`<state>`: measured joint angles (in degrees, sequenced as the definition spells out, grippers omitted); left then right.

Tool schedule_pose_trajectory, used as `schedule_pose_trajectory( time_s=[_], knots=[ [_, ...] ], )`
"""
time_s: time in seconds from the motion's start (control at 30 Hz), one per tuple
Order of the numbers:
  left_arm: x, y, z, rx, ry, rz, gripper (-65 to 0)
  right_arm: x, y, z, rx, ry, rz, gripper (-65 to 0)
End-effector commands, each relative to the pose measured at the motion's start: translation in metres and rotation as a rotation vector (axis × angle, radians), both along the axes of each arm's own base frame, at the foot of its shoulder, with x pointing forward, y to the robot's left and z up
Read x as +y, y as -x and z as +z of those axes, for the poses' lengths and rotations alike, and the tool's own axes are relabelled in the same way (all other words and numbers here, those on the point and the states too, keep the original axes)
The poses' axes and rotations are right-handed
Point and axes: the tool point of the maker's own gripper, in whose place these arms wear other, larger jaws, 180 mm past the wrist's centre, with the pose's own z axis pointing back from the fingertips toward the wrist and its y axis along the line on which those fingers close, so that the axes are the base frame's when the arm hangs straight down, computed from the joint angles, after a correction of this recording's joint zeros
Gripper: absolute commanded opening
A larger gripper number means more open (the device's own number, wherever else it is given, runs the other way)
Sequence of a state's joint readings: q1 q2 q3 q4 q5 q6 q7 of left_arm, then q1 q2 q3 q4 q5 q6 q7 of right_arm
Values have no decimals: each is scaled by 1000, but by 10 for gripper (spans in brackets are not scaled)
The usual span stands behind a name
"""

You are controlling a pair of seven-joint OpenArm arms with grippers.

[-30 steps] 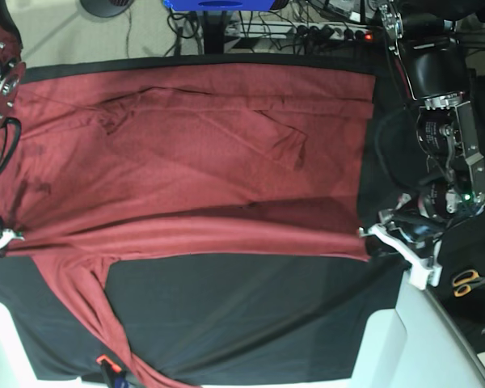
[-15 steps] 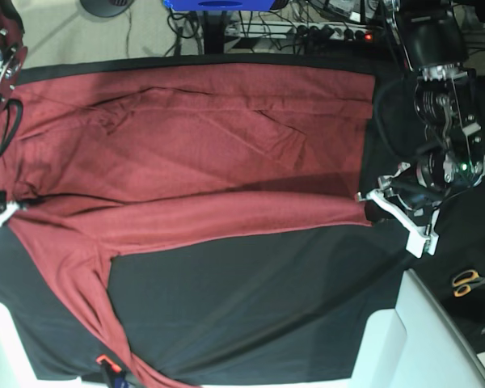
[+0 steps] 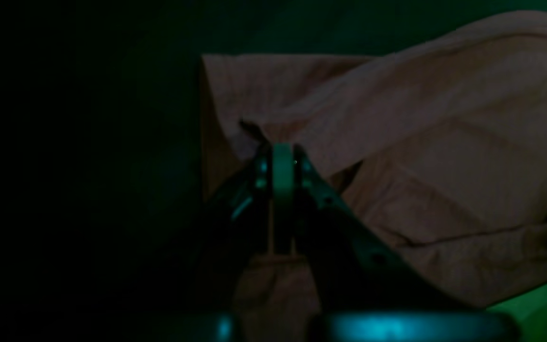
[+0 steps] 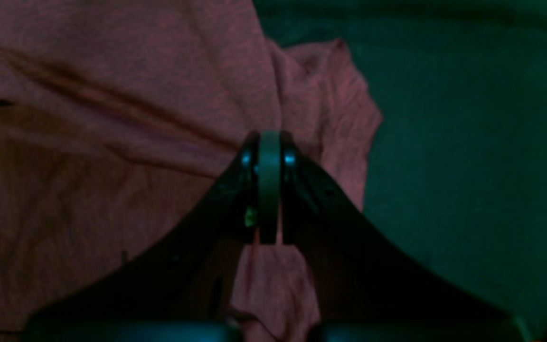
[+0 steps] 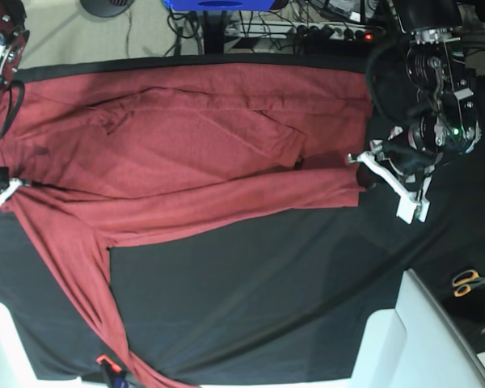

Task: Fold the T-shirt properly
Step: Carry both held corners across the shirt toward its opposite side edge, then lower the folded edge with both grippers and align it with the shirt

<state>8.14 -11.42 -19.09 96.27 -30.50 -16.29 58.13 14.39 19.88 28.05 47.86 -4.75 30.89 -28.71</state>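
Scissors (image 5: 471, 281) lie at four o'clock, on the black tablecloth (image 5: 250, 299).
Wrist views show my left gripper (image 3: 280, 156) and right gripper (image 4: 268, 147) clamped on the T-shirt (image 5: 186, 153).

Near edge of the T-shirt (image 5: 186, 145), pinched at both ends, has travelled toward the far side of the black tablecloth (image 5: 250, 291) over the last second; more cloth now bare in front. Left gripper (image 5: 362, 171) and right gripper (image 5: 2, 187) have both moved away from the camera. Fold overlap deeper. Sleeve dragged straighter.
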Motion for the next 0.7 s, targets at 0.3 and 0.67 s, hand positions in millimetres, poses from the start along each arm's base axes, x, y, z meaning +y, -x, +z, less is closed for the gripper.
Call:
schedule_pose_trajectory(
  time_s=[0.3, 0.67],
  knots=[
    [9, -11, 18, -58, -21, -2, -650, -31, -13, 40, -95, 99, 0, -650],
    [33, -13, 26, -69, -67, 21, -650, -41, -7, 42, -86, 120, -12, -650]
  ],
)
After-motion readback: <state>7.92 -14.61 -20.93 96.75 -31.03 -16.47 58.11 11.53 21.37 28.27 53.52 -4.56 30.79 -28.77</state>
